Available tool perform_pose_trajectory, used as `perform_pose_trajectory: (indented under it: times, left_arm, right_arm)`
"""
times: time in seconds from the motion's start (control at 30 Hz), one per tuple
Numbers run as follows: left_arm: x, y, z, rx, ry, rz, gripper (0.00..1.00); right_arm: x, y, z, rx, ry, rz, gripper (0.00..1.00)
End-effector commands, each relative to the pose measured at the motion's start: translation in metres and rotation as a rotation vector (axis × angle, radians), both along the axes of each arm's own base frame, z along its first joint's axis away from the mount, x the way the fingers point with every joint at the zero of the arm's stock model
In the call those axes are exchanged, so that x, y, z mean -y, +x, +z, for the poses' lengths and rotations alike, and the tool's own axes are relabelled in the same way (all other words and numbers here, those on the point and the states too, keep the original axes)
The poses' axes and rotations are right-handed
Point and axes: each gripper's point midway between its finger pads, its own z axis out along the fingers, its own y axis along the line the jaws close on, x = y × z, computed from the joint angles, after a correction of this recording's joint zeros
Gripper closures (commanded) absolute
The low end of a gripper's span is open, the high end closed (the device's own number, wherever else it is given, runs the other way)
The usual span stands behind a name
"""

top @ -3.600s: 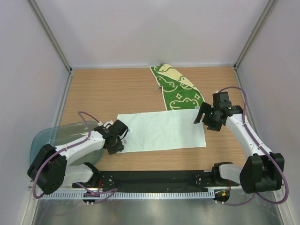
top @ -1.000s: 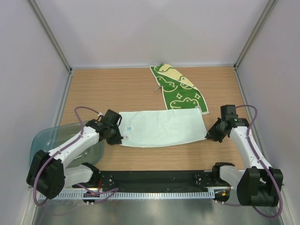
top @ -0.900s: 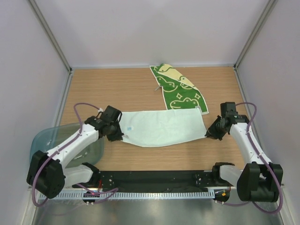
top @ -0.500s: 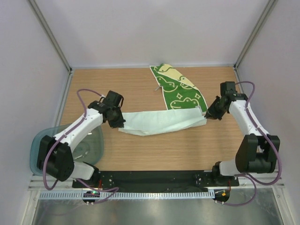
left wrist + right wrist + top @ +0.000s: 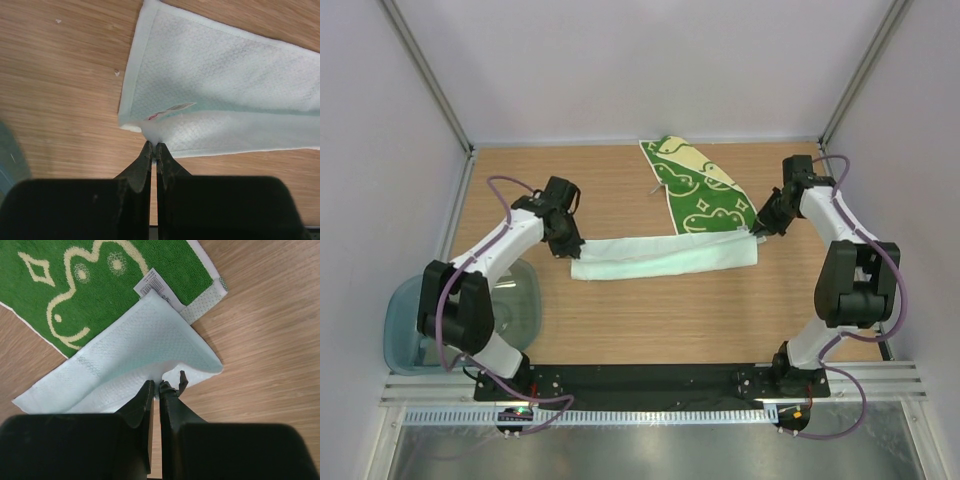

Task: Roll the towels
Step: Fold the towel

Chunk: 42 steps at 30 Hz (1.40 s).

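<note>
While I watch from the overhead view, the wooden desk [image 5: 620, 330] carries everything, with the translucent bin [image 5: 410, 325] sitting at its near left corner, well apart from the work. The pale mint towel [image 5: 665, 257] lies across the middle of the desk as a long narrow strip, folded lengthwise on itself, not rolled at all. Its right end lies over the near corner of the green towel [image 5: 695, 190], which lies partly folded over toward the back of the desk and looks untouched. My left gripper [image 5: 154, 146] is closed on the left end of the mint strip, pinching the cloth where the folded layer meets the lower one. My right gripper [image 5: 156, 385] is closed in the same way on the edge of the strip's right end, just beside the green towel's corner. A small tag [image 5: 170, 111] shows between the layers at the left end, and a white label [image 5: 152, 284] sticks out at the green towel's corner. I judge the task to be at an early stage: one towel is folded narrow as preparation, its rolling from one end is not yet begun, and the green towel needs the whole sequence.
</note>
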Motion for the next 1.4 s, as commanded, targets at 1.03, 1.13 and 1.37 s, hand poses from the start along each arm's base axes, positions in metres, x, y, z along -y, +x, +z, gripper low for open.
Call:
perform_pose_trajectory:
  times: [1.03,1.13,1.37]
  left_arm:
    - [-0.026,0.083,-0.034,-0.073,0.097,0.026,0.44]
    - [-0.027,0.091,-0.023,-0.039,0.099,0.021,0.33]
    - [-0.036,0.085,0.011,0.023,0.126,0.042,0.25]
  right_arm:
    - [0.017,0.056,-0.035,-0.031,-0.069,-0.018,0.68]
    - [0.019,0.061,-0.027,-0.016,-0.077,-0.024,0.56]
    - [0.027,0.061,0.002,0.018,-0.128,-0.018,0.31]
